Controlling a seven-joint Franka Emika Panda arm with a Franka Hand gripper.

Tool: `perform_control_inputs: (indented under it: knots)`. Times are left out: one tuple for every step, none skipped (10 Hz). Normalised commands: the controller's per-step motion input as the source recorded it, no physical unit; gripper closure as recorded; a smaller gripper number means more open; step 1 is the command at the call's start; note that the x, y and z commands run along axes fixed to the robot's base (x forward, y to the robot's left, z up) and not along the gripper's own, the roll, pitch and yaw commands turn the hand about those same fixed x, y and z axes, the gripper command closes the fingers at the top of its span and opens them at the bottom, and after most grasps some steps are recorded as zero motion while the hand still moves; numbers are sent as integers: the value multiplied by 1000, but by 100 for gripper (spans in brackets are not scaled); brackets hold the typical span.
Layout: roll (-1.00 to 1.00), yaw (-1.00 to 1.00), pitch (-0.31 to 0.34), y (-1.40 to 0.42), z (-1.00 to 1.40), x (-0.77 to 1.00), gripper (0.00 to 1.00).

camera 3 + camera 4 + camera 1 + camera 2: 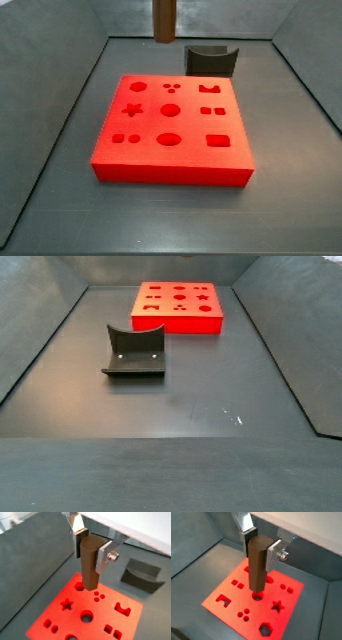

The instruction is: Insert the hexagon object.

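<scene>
Hexagon object (258, 562) is clamped upright between gripper (91, 546) jaws above red board (234, 602); gripper is seen only in wrist views, peg cut off in a side view (163, 20).

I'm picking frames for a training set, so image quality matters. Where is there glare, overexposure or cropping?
In both wrist views the red board glows overexposed around the hexagon object, which the gripper holds. In a side view the peg is cropped at the top edge and the gripper is out of frame. In a side view the floor shows small glints.
</scene>
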Motion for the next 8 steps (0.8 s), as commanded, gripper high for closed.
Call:
perform_control_inputs:
  knots:
    - [-56,-957,17,26,-451,17,100]
    - [-1,-1000,0,0,-574,0,100]
    - [0,-1000,0,0,-597,0,100]
    - [0,-1000,0,0,-611,0,100]
    - [0,-951,0,86,-560,-71,100]
    - [0,-734,0,251,-463,-291,100]
    - [-136,-240,-147,486,-151,-631,100]
    - [-263,0,-107,731,-14,-483,100]
